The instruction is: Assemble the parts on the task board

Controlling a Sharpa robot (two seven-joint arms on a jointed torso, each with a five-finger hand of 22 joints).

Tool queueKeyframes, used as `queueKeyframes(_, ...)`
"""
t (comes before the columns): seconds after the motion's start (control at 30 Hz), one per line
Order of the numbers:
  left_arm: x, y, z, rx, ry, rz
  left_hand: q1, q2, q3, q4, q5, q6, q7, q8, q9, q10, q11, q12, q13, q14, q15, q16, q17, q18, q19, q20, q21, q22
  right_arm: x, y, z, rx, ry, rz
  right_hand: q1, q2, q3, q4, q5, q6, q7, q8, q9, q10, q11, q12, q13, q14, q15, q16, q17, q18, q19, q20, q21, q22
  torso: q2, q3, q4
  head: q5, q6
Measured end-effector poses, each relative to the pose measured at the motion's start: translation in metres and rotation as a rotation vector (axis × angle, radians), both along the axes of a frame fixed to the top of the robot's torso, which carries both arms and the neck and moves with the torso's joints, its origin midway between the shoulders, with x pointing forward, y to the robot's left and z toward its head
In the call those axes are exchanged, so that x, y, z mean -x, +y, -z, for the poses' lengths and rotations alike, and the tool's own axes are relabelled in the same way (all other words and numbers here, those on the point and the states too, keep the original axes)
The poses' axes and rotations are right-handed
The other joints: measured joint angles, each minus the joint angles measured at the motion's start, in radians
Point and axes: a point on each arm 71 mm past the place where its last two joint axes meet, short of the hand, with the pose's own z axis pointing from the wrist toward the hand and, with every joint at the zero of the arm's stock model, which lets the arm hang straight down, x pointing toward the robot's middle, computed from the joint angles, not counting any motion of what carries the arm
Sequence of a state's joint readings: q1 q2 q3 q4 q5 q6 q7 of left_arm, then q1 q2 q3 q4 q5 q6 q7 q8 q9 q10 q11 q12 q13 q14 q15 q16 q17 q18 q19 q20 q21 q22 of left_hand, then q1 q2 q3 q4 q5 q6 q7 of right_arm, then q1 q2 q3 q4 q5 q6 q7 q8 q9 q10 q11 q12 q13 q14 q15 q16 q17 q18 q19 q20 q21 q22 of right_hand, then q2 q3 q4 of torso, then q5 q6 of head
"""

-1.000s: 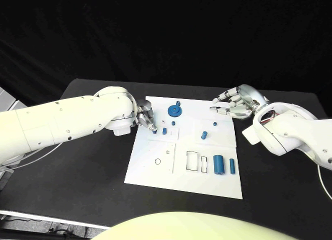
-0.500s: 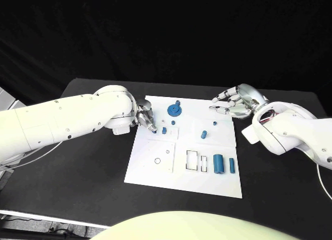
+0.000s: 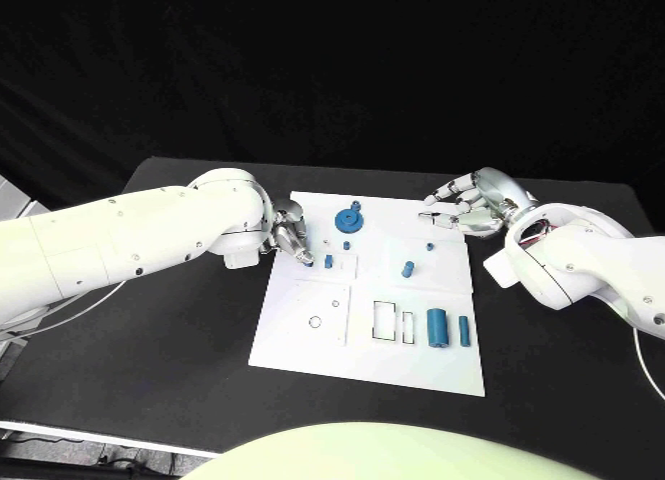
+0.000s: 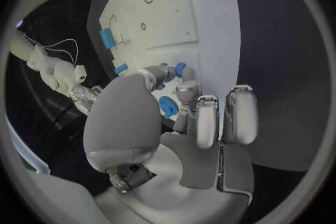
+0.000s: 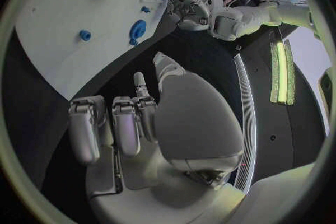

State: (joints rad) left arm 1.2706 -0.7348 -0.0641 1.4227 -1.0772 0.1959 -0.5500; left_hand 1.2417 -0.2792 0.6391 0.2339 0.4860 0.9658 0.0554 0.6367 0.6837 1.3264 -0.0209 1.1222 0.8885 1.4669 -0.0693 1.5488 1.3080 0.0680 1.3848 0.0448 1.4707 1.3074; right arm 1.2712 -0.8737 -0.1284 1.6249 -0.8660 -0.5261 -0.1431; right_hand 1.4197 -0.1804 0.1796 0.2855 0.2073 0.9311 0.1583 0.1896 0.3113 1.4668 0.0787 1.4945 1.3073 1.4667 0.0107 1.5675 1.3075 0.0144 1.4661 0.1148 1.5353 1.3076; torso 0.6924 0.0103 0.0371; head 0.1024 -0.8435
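Left hand pinching small blue peg at fingertips, just over board. Right hand empty, fingers loosely curled, off board's far corner. Peg likely light, rigid, slick; grip its sides, mid-length.

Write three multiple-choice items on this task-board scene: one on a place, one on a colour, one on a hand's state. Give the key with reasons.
1. Where does the round gear-like part sit on the task board?
A. Far edge
B. Near edge
C. Off the board

2. What colour are the parts?
A. Red
B. Blue
C. Green

3. What is the right hand doing?
A. Gripping the long cylinder
B. Pressing the board
C. Holding nothing, fingers apart

Key: 1 A, it lies near the board's far edge in the head view. 2 B, every piece is blue. 3 C, it hovers by the board's far right corner with nothing in it.
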Motion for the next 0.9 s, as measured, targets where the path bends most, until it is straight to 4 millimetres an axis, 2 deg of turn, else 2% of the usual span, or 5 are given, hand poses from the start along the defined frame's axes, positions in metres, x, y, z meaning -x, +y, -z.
queueKeyframes(0.9, -0.012, -0.006, 0.005, -0.017, 0.023, -0.013, -0.006, -0.003, 0.000, 0.000, -0.003, 0.007, 0.000, 0.000, 0.001, 0.002, 0.002, 0.000, -0.004, 0.000, 0.000, 0.000, 0.000, 0.000, 0.000, 0.000, 0.000, 0.000, 0.000, 0.001, 0.000, -0.001, 0.000, -0.002, 0.000, 0.000, 0.000, 0.000, 0.000, 0.000, 0.000, 0.000, 0.000, 0.000, 0.000, 0.000, 0.000, -0.004, -0.004, 0.000, 0.000, 0.000, 0.000, 0.000, 0.000, 0.000, 0.000, 0.0002, -0.0002, -0.003, -0.007)
